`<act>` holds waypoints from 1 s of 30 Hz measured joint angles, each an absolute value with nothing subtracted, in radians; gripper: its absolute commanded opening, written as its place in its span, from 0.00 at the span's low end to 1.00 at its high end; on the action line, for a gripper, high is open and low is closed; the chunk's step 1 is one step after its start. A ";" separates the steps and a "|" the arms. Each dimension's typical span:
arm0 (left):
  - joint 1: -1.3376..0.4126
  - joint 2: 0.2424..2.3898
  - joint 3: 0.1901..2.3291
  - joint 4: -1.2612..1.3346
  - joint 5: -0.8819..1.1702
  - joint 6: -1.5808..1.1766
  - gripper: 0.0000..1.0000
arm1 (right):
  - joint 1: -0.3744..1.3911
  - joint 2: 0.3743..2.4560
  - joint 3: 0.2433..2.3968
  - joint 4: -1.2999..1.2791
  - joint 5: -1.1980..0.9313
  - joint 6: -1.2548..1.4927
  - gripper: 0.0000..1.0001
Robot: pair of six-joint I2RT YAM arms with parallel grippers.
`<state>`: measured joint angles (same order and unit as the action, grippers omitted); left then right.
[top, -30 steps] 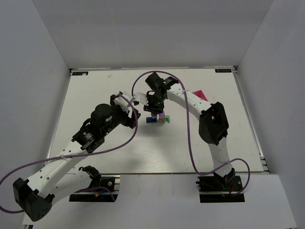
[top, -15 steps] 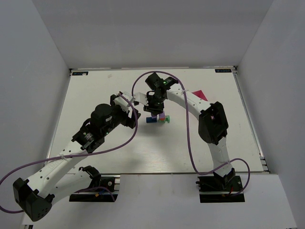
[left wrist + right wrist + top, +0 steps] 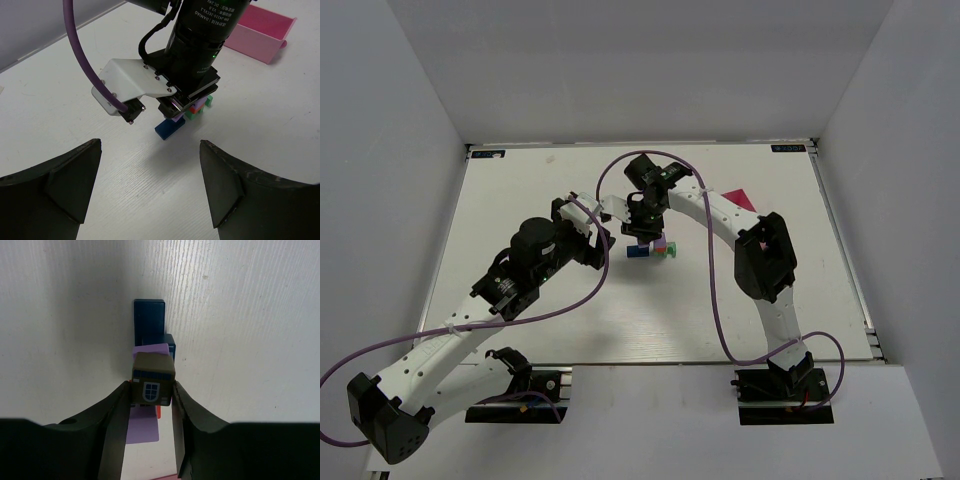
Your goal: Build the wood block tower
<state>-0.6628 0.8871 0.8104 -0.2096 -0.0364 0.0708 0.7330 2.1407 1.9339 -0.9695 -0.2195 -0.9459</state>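
Observation:
The wood block tower (image 3: pixel 653 248) stands mid-table: a blue block (image 3: pixel 168 128) at the bottom, with purple (image 3: pixel 199 104), green (image 3: pixel 196 116) and red-orange blocks above. My right gripper (image 3: pixel 152 392) is shut on a dark olive block with a painted window (image 3: pixel 152 380) and holds it right over the purple blocks (image 3: pixel 150 351) of the tower. It also shows from above (image 3: pixel 642 226). My left gripper (image 3: pixel 150 185) is open and empty, just left of the tower, facing it over bare table.
A pink tray (image 3: pixel 262 36) sits behind and right of the tower, also visible in the top view (image 3: pixel 740 200). The right arm's purple cable (image 3: pixel 80 55) loops over the area between the arms. White walls enclose the table.
Almost nothing has moved; the right gripper with its block has shifted very slightly over the tower. The left arm has stayed still.

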 measured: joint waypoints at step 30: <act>-0.663 0.656 0.698 -0.102 0.082 0.125 0.89 | 0.725 2.008 1.900 -0.896 -0.263 -0.859 0.90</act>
<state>-0.6628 0.6556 0.6983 -0.1017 0.0818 0.1253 0.7254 2.0079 1.8996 -0.8959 -0.2630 -0.8589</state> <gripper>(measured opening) 0.892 0.904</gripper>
